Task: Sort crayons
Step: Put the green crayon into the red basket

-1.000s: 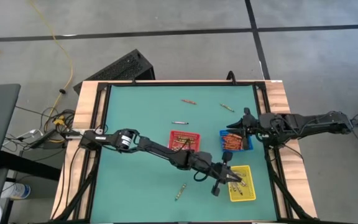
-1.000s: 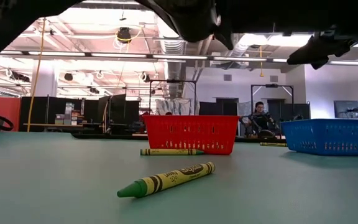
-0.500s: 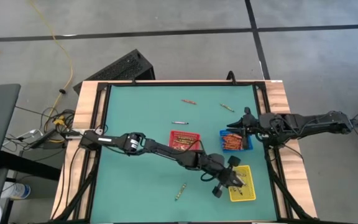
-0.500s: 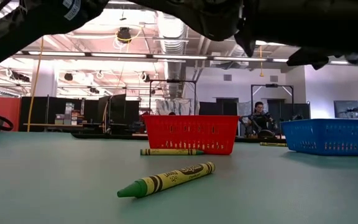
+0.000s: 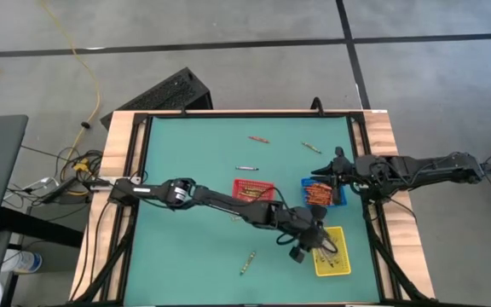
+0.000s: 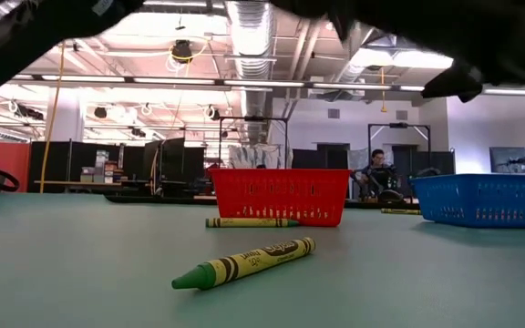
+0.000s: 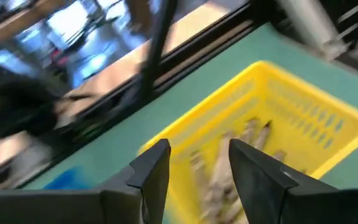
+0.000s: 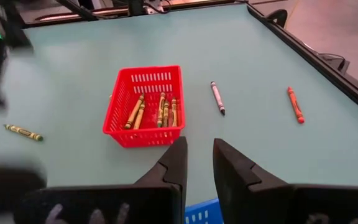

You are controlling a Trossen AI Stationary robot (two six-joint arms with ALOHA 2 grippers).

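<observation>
My left gripper (image 7: 199, 149) stands open just above the yellow tray (image 7: 303, 118), with nothing between its fingers; in the high view it is at the tray's left edge (image 5: 312, 243). Several crayons (image 7: 229, 155) lie in that tray. My right gripper (image 8: 199, 146) waits, open and empty, above the blue tray (image 5: 322, 193) at the table's right. The red tray (image 8: 146, 106) holds several crayons. Loose crayons lie flat on the mat: a green one (image 5: 248, 261) near the front, a grey one (image 5: 246, 168), an orange one (image 5: 258, 138) and another green one (image 5: 311, 147) farther back.
The three small trays stand close together at the table's middle right. The mat's left half (image 5: 186, 153) is bare. A raised black frame (image 5: 139, 170) runs along the table's edges. In the low view the green crayon (image 6: 244, 261) lies in front of the red tray (image 6: 279, 195).
My left gripper has opened over the yellow tray and has shifted slightly toward the table's far edge. The right arm has kept still.
</observation>
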